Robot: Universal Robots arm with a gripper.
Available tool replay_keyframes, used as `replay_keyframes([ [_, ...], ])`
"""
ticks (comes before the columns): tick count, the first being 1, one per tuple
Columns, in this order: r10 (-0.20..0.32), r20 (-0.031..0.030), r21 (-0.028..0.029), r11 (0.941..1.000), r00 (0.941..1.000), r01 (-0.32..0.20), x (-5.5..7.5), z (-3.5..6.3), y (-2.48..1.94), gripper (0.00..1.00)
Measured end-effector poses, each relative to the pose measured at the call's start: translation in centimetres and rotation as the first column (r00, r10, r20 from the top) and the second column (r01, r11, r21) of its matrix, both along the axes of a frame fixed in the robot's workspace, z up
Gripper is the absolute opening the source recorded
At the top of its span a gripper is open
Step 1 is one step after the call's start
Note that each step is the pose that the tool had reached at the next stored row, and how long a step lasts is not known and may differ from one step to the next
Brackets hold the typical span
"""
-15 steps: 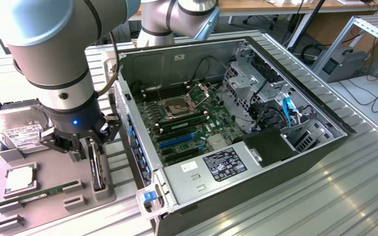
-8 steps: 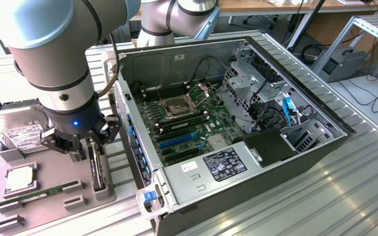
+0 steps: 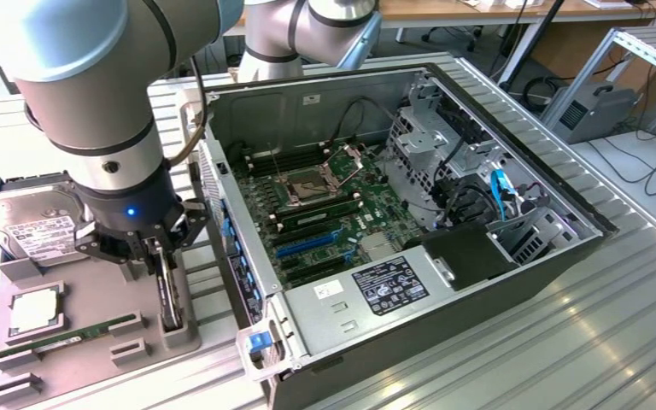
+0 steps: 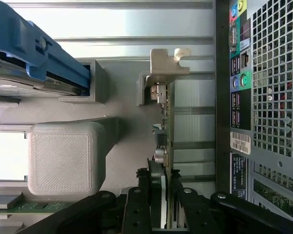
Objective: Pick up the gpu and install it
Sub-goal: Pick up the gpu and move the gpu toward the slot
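The gpu [image 3: 168, 299] stands on edge in a slot of the gray tray [image 3: 100, 290], in the lower left of the exterior view, just beside the open case [image 3: 511, 282] and outside it. The arm [image 3: 89, 94] comes down from the upper left of that view, and the gripper [image 3: 151, 252] sits directly over the card's upper edge.

In the wrist view the gpu [image 4: 169, 122] is seen edge-on, its green board and black shroud running away from the camera to the silver bracket [image 4: 163, 66] at the far end, which rests against a tray post. The gripper [image 4: 162, 214] straddles the near part of the card. Its black fingers [image 4: 136, 212] have just closed on it, one against each face. The card sits in its slot, not lifted.

The perforated back panel [image 4: 278, 73] of the case, with its coloured ports, lies alongside the card, a strip of metal table between them.

On the tray at the exterior view's left lie a hard drive [image 3: 32, 224] toward the top, a CPU [image 3: 34, 313] below it, and a RAM stick [image 3: 68, 335] near the bottom edge. Inside the case the motherboard [image 3: 340, 213] is exposed, its blue expansion slots [image 3: 305, 245] holding no card.
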State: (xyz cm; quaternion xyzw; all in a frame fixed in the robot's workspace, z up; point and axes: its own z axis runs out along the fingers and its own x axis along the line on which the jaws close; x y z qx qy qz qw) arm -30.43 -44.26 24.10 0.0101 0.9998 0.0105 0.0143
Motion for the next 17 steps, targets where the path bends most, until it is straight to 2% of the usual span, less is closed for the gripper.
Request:
replay_keyframes([
  [17,0.0,0.0,0.0,1.0,1.0,0.0,0.0,0.0,0.36,0.27],
])
